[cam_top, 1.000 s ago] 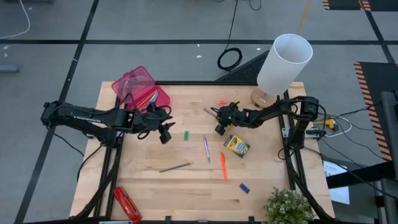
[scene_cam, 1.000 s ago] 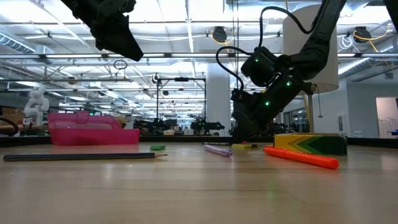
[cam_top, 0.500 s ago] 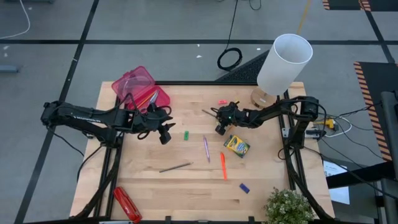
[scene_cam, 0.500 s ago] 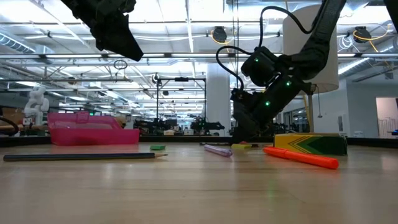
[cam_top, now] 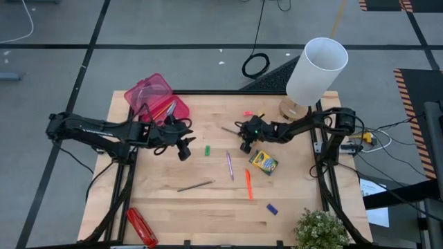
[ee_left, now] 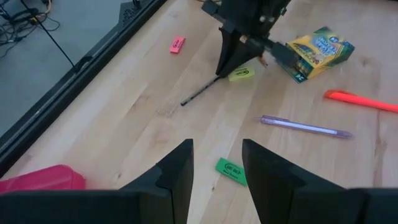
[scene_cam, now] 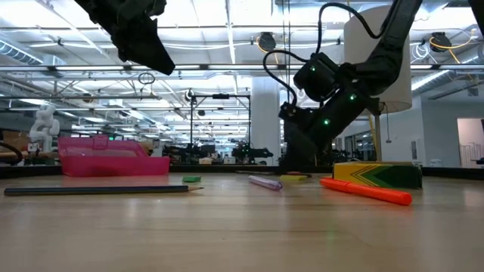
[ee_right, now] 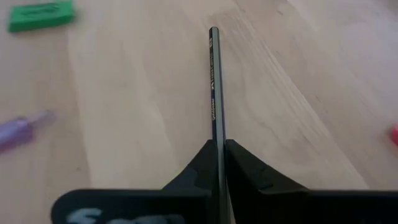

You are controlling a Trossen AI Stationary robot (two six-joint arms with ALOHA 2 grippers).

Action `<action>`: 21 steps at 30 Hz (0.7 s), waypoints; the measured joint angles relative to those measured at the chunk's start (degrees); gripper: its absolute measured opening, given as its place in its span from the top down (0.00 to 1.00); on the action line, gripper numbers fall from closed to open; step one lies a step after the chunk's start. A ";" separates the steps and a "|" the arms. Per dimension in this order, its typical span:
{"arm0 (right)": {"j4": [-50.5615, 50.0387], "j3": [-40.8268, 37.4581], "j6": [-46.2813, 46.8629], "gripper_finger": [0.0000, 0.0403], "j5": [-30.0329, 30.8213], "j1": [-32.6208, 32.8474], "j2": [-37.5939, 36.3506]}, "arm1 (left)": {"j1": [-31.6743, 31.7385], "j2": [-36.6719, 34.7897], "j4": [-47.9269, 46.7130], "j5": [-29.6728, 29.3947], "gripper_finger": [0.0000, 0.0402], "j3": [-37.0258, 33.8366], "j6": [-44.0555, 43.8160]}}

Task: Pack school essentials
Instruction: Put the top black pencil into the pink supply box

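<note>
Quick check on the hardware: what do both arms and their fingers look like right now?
Both arms are dark, jointed links. The left gripper and the right gripper each carry two black, tapered fingers. The right arm shows small green lights and a looping black cable.

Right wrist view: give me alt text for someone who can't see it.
The right hand is shut on a thin dark pencil that sticks straight out between its fingers over the pale wooden table. A small green eraser and the tip of a purple pen lie beyond.
</note>
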 joint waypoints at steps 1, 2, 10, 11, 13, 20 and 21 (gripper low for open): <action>0.64 0.01 -0.31 0.96 0.00 0.28 -0.07 | -0.04 0.28 -0.11 0.22 0.65 0.00 0.40; 1.18 0.02 -0.62 0.96 -0.01 0.58 -0.17 | -0.06 0.71 0.02 0.63 0.65 0.00 0.83; 0.56 0.33 -2.76 0.97 0.05 3.16 -3.97 | -0.07 7.54 5.33 5.49 0.64 0.06 7.34; 0.52 0.33 -3.14 0.97 0.05 3.61 -4.64 | -0.09 8.32 5.50 6.09 0.62 -0.02 8.07; 0.20 0.33 -4.28 0.97 0.00 4.58 -6.04 | -0.20 10.21 8.45 6.98 0.58 0.03 9.14; -1.63 0.42 -8.18 0.97 0.01 7.80 -11.01 | -0.48 14.89 15.74 5.40 0.38 -0.03 15.43; -2.28 0.42 -8.67 0.97 0.03 8.18 -11.66 | -0.66 15.83 18.17 4.41 0.36 0.04 16.53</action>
